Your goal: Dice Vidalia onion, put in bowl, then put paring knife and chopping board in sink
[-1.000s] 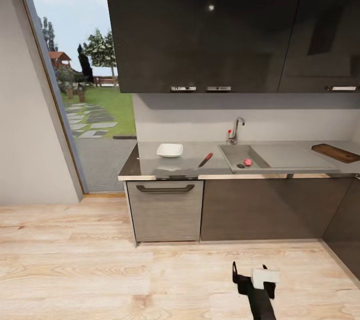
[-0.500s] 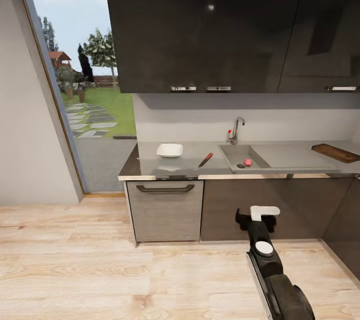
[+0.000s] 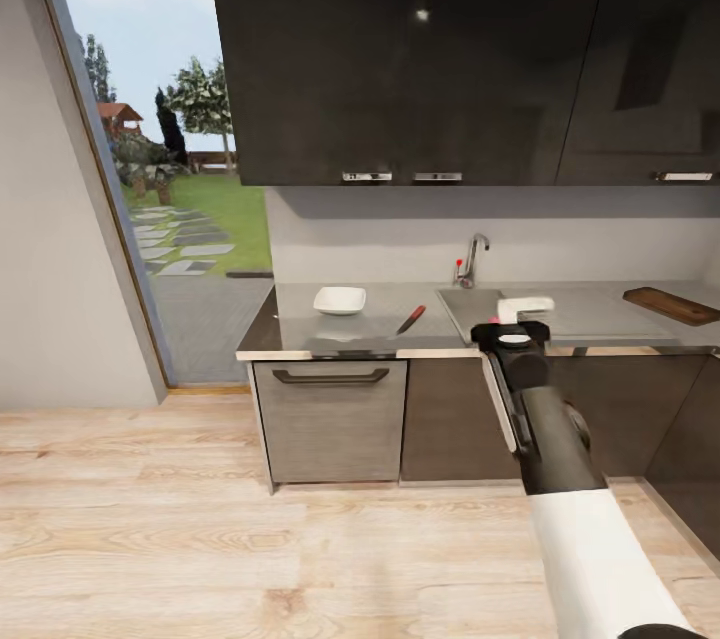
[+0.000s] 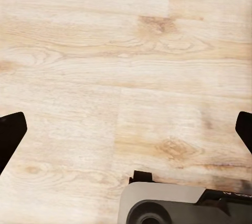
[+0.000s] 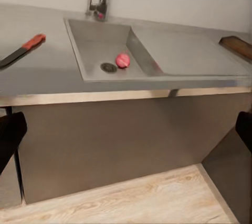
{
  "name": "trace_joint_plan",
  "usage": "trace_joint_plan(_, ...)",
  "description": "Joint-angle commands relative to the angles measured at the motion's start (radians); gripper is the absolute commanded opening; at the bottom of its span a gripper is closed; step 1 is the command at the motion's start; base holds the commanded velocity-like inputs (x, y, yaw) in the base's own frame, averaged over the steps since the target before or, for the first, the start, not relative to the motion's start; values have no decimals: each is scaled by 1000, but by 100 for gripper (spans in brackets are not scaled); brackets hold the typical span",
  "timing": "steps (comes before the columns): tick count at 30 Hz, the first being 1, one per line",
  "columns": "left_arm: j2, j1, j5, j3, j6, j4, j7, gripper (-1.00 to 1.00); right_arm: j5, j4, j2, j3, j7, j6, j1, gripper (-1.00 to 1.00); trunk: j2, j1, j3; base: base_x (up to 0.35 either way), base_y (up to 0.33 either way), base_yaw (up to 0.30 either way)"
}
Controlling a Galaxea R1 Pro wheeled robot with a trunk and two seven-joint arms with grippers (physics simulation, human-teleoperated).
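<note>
Head view: nothing done yet, every step lies ahead. Right pincer [image 3: 512, 319] hangs mid-frame before the sink [image 5: 89, 40], jaws wide, empty. Vidalia onion [image 5: 122, 60] sits beside the drain; paring knife [image 3: 410, 320] and bowl [image 3: 340, 299] on the counter [image 3: 300, 329], chopping board [image 3: 672, 305] far right.

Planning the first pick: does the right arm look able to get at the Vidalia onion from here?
Probably not yet: the Vidalia onion lies in the sink beyond the countertop edge, ahead of the open right gripper. Nothing covers it, though.
</note>
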Motion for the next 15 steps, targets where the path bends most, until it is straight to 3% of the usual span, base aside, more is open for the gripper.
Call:
trace_joint_plan(1,0,0,5,-1,-3,1,0,100,2,38,0,1,-1,25,-50,100,-1,0,0,69,20,0)
trace_joint_plan(6,0,0,5,-1,-2,1,0,100,2,198,-3,1,18,51,-216,100,-1,0,0,168,89,0)
trace_joint_plan(8,0,0,5,-1,-2,1,0,100,2,237,-6,1,34,55,-254,100,-1,0,0,241,139,0)
trace_joint_plan(12,0,0,6,-1,-1,1,0,100,0,293,-44,1,121,85,-318,100,-1,0,0,262,161,0)
trace_joint_plan(15,0,0,6,-1,-1,1,0,100,1,302,-92,1,242,112,-336,100,-1,0,0,269,184,0)
